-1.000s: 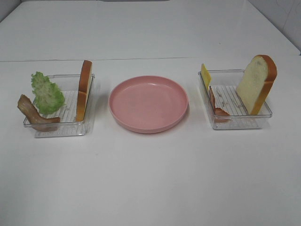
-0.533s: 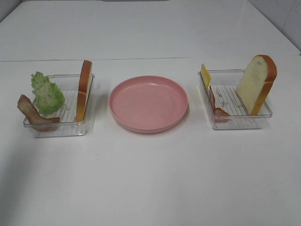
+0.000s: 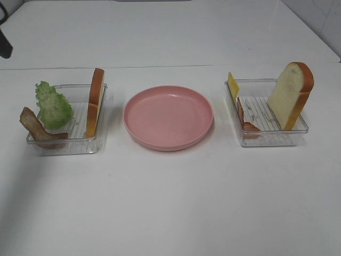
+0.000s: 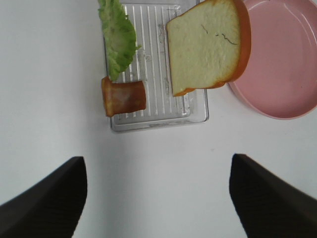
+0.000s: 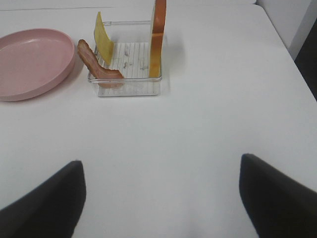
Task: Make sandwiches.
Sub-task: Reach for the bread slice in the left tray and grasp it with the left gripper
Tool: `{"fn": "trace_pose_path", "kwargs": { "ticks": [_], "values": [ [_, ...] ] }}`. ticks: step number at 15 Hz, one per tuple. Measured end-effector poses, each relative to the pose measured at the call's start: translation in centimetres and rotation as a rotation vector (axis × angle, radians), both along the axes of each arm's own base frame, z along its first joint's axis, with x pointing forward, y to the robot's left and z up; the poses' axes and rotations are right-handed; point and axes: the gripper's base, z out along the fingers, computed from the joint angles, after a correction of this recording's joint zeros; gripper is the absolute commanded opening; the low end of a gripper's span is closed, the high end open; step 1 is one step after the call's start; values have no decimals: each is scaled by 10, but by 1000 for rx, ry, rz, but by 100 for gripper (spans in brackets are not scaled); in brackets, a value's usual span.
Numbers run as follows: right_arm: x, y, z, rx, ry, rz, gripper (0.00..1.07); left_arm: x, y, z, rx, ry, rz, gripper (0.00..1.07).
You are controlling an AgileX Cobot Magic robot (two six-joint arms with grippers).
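No stacked sandwich is in view; the parts stand loose in two clear trays. The left tray (image 3: 72, 148) holds green lettuce (image 3: 53, 105), a brown bacon strip (image 3: 37, 128) and an upright bread slice (image 3: 95, 101). The left wrist view shows the same lettuce (image 4: 118, 37), bacon (image 4: 124, 96) and bread (image 4: 205, 47). The right tray (image 3: 269, 140) holds yellow cheese (image 3: 233, 85), a red-brown strip (image 3: 246, 120) and an upright bread slice (image 3: 290, 96). My left gripper (image 4: 158, 208) is open and empty over bare table short of its tray. My right gripper (image 5: 161, 208) is open and empty, well short of the right tray (image 5: 129, 90).
A round pink plate (image 3: 168, 117) sits between the trays with nothing on it. It also shows in the left wrist view (image 4: 282, 64) and the right wrist view (image 5: 29, 62). A dark part of the left arm (image 3: 4, 45) shows at the upper left edge.
A dark part of the left arm has come into the exterior view at the upper left edge, and a faint shadow has spread on the table's left. The food, trays and plate have not moved.
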Motion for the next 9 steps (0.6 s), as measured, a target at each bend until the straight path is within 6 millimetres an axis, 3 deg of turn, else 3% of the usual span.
{"fn": "trace_pose_path", "kwargs": {
  "ticks": [6, 9],
  "values": [
    [0, 0, 0, 0, 0, 0, 80, 50, -62, -18, 95, 52, -66, 76],
    [0, 0, 0, 0, 0, 0, 80, 64, -108, -28, 255, 93, -59, 76]
  ]
}}
